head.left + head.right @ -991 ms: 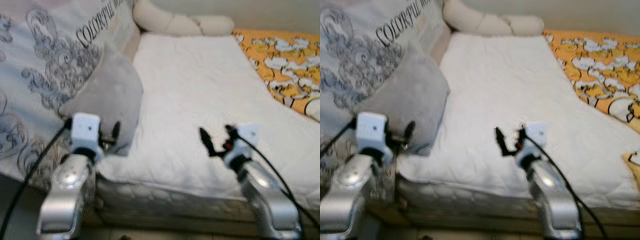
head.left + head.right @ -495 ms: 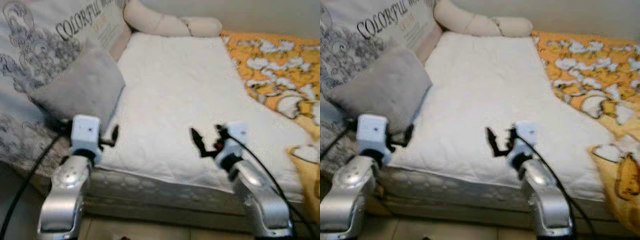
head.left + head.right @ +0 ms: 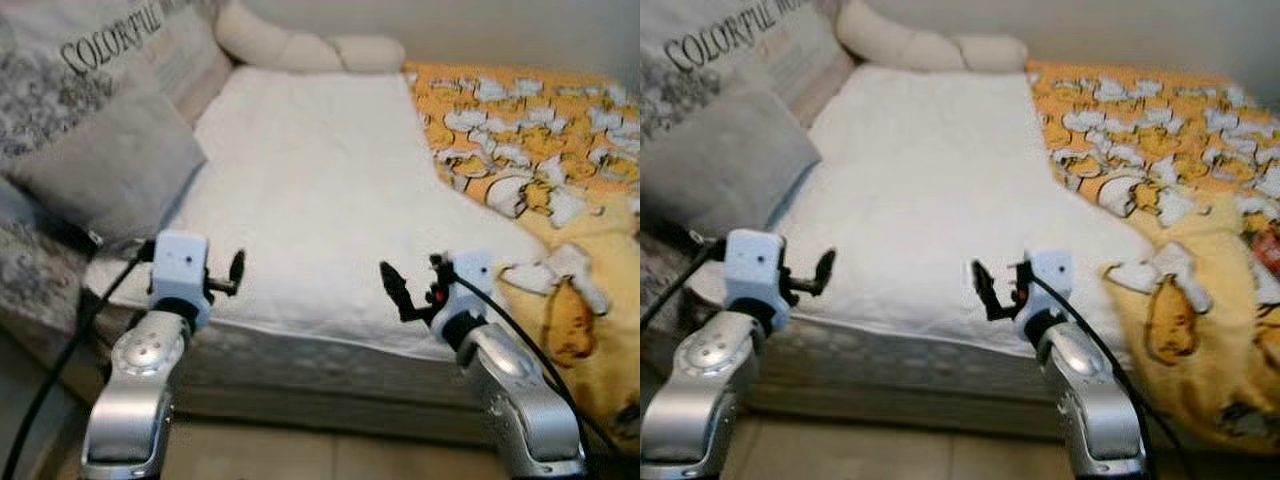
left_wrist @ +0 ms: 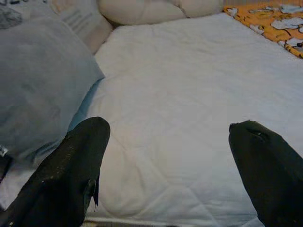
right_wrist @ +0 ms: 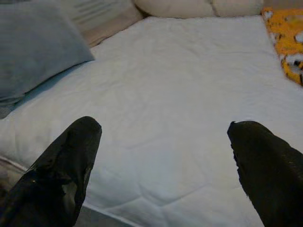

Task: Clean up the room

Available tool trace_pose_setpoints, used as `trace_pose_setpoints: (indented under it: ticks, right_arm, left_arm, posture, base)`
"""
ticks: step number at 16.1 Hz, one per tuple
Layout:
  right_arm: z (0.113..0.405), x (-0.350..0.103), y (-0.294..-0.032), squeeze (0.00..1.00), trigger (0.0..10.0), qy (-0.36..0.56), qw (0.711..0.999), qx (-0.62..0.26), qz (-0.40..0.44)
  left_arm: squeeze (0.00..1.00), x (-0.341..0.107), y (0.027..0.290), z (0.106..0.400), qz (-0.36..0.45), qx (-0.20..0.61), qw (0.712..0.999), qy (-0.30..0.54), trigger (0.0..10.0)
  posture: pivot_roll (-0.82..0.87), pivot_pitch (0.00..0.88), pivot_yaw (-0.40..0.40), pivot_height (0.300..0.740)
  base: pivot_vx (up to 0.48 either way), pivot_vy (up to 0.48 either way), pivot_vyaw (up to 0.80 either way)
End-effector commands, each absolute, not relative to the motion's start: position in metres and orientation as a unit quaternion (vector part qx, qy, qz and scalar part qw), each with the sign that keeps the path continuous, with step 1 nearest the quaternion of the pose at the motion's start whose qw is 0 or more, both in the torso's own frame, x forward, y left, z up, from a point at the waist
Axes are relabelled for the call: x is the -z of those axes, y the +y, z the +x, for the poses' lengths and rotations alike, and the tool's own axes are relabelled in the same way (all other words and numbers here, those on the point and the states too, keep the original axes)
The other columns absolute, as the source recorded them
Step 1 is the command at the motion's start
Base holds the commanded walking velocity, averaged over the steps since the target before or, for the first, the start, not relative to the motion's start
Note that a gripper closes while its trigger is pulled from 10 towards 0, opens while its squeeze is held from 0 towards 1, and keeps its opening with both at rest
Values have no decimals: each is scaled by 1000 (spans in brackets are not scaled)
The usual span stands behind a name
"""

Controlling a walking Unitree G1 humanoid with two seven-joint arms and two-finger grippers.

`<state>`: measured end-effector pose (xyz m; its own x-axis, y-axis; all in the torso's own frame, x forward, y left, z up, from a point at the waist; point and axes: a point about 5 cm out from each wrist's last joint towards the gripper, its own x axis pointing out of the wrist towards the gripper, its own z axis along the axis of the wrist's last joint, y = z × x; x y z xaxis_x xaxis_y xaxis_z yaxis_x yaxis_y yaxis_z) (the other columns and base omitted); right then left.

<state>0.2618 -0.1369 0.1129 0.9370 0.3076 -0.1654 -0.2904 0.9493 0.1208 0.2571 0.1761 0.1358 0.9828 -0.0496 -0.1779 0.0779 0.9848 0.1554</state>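
1. Mattress [image 3: 320, 180] with its white quilted cover sits mostly bare, so bed-making looks barely started.
2. Yellow-orange cartoon blanket [image 3: 540, 200] is bunched on the robot's right side, spilling off the edge; needs spreading.
3. Grey pillow [image 3: 100, 170] leans against the printed cushion [image 3: 60, 70] on the left.
4. Left gripper [image 3: 232, 275] and right gripper [image 3: 415, 288] hover at the near edge, fingers spread, holding nothing.

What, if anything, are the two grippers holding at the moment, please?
Nothing is held. The left gripper and the right gripper both hover open above the white mattress, with bare quilting between their fingers.
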Motion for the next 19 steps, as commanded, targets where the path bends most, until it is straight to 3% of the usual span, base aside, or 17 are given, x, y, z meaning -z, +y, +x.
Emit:
trace_pose_setpoints:
  ticks: [1,7,12,19]
  right_arm:
    - [262,-112,-145,1000,10000,94,985,-139,37]
    - [262,-111,-149,1000,10000,95,986,-133,30]
    - [269,-108,-157,1000,10000,100,992,-72,-17]
    - [276,-110,-161,1000,10000,105,991,-81,-3]
  left_arm:
    - [1000,-137,170,258,80,39,992,85,10000]
    - [1000,-135,170,257,84,42,992,87,10000]
    - [1000,-134,169,259,85,45,992,86,10000]
    - [1000,-136,169,266,85,44,992,81,10000]
  posture:
    - [41,0,15,740]
    - [27,0,20,740]
    - [13,0,25,740]
    - [21,0,14,740]
  base:
    - [0,-401,0]
    - [0,-396,0]
    - [0,-389,0]
    - [0,-381,0]
